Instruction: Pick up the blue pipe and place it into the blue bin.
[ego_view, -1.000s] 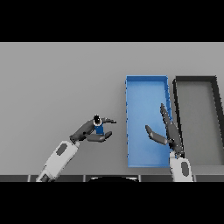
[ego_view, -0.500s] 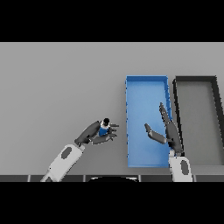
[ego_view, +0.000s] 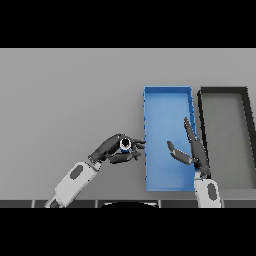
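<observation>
The left hand (ego_view: 114, 149) curls dark fingers around the blue pipe (ego_view: 125, 145), a short tube whose pale round end faces up, just off the blue bin's (ego_view: 150, 170) 9 o'clock wall. The bin is a smooth, shallow rectangle. Over it the right hand (ego_view: 192, 150) hangs with fingers straight. At 3 o'clock sits a black bin (ego_view: 201, 107); the grey table (ego_view: 65, 95) stretches bare toward 10 o'clock.
</observation>
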